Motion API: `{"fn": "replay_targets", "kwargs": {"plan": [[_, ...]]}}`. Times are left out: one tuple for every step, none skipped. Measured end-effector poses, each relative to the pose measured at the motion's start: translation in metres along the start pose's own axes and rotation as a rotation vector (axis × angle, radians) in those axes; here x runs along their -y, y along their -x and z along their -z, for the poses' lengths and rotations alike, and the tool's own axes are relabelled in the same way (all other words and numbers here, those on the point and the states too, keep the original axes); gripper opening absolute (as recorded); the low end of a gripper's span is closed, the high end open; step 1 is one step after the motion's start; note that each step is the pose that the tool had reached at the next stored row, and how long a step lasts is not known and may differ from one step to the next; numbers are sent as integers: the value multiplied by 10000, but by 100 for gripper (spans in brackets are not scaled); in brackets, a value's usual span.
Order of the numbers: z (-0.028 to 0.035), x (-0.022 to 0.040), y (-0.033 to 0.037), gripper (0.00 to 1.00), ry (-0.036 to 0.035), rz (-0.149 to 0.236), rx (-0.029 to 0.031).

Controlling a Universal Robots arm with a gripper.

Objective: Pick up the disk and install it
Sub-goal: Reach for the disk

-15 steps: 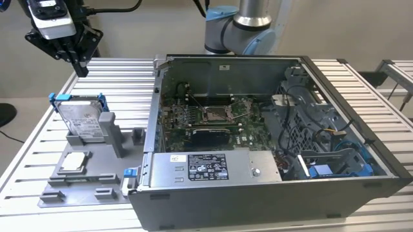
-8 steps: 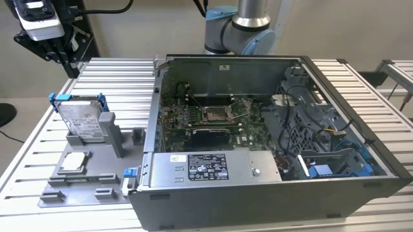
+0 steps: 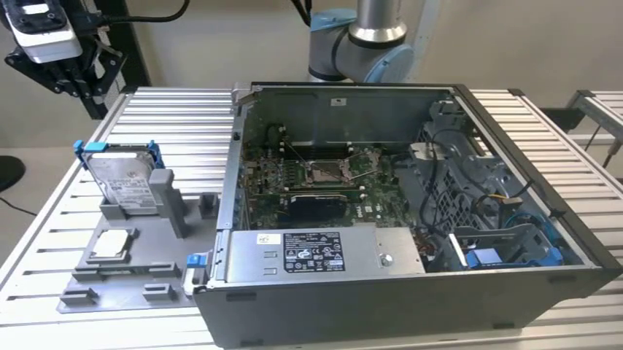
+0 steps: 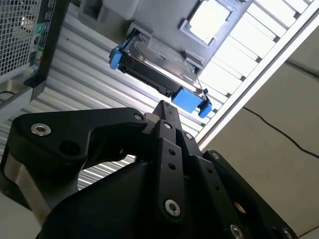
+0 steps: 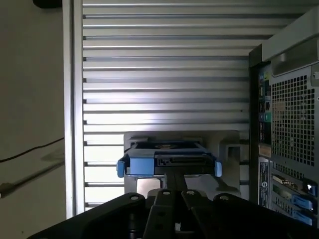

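The disk (image 3: 125, 177) is a silver-grey drive with a white label in a blue carrier. It stands tilted in a slot of the grey fixture (image 3: 146, 273) at the exterior view's left. The disk (image 4: 158, 67) also appears in both wrist views (image 5: 168, 160), with blue tabs at its ends. My gripper (image 3: 76, 82) hangs high above and behind the disk, well apart from it. Its black fingers (image 4: 164, 112) meet at the tips and hold nothing. In the first wrist view the gripper (image 5: 174, 175) points toward the disk's edge.
An open computer case (image 3: 545, 197) fills the middle and the exterior view's right, with a motherboard (image 3: 322, 179), a grey labelled power-supply box (image 3: 316, 251) and a blue drive bay (image 3: 506, 251). A small square chip (image 3: 112, 244) lies on the fixture. The ribbed metal table (image 3: 175, 117) surrounds it all.
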State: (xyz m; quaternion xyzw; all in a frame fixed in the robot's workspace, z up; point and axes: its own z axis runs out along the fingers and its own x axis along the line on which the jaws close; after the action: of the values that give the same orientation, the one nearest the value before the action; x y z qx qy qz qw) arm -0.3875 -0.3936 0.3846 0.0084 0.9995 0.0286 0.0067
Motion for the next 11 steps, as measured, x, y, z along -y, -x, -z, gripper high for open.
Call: {"fn": "replay_targets", "kwargs": {"plan": [[-1,0,-9,0,0,24,-33],[-2,0,-18,0,1,47,-69],[-3,1,-27,0,0,66,-109],[-3,1,-38,0,-1,82,-152],[-3,1,-50,0,-3,99,-190],[-6,2,-69,0,-5,119,-199],[-9,2,-89,0,-2,142,-198],[-12,3,-111,0,-1,184,-200],[-12,3,-125,0,-2,244,-204],[-14,3,-138,0,-1,314,-206],[-14,3,-150,0,-1,378,-210]]}}
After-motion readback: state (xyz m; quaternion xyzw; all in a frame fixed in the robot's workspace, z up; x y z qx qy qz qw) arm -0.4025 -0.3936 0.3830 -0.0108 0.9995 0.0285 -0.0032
